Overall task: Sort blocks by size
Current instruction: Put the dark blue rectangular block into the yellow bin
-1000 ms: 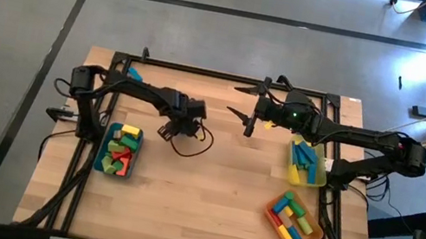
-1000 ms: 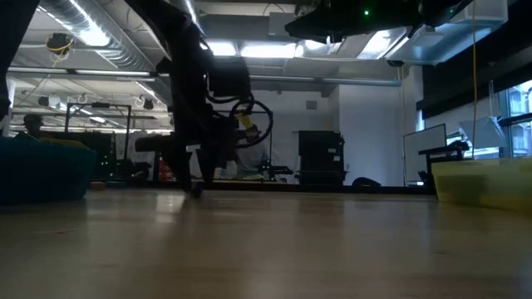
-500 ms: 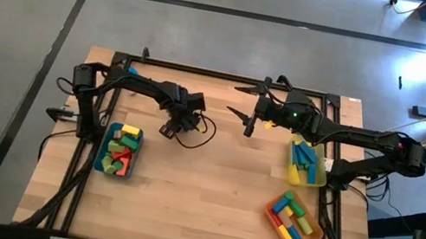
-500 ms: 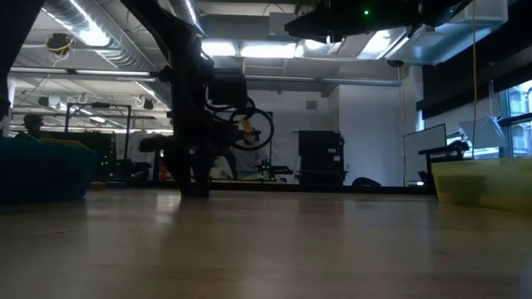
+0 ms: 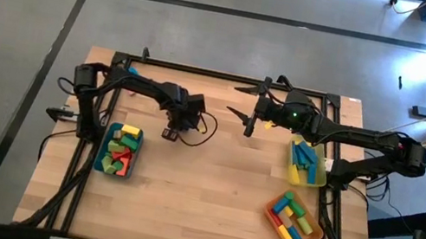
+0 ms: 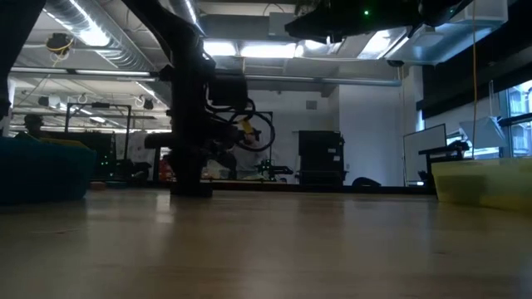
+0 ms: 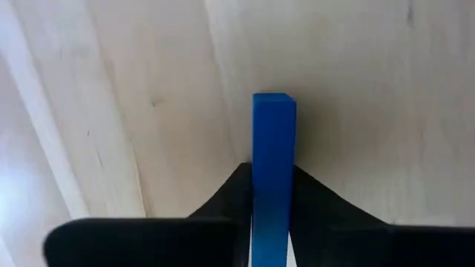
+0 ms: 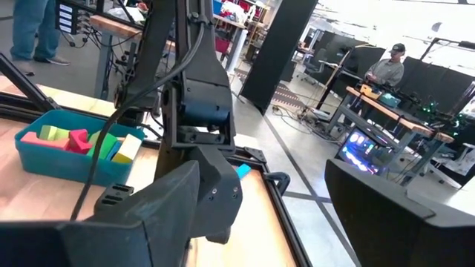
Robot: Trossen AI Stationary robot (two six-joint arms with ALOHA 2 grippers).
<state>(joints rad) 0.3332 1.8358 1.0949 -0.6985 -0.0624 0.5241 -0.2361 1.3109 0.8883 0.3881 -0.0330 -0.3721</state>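
Left gripper (image 7: 272, 215) is down at the table (image 5: 199, 196) near its back-left part, just beside the teal tray (image 5: 102, 163), and the left wrist view shows its two dark fingers (image 7: 226, 196) clenched on a blue bar block (image 7: 273, 148) standing between them, bare wood all around it. From the high view the bar itself is hidden under the left gripper (image 5: 170, 132), so whether it is lifted or resting on the wood can't be told

Right gripper (image 5: 250, 119) hangs released over the back middle of the table, holding nothing, jaws wide apart in the right wrist view; looks like it's waiting

Progress, judged from how things lie: nearly done. The teal tray holds a heap of red, green and yellow blocks (image 5: 121, 149), the yellow tray (image 5: 318, 180) at the right edge holds blue and teal pieces (image 5: 304, 158), the orange tray (image 5: 275, 226) at the front right holds a row of mixed bars (image 5: 293, 216). A small pink-red block shows loose on the table at the back left, by the left arm. One small blue thing (image 8: 243, 171) sits by the frame at the back-left corner, seen in the right wrist view; can't tell if it's a block

What's left, as far as can be seen: the blue bar in the left grip needs to go into the tray matching its size, so does the loose pink-red block, and maybe that corner piece too
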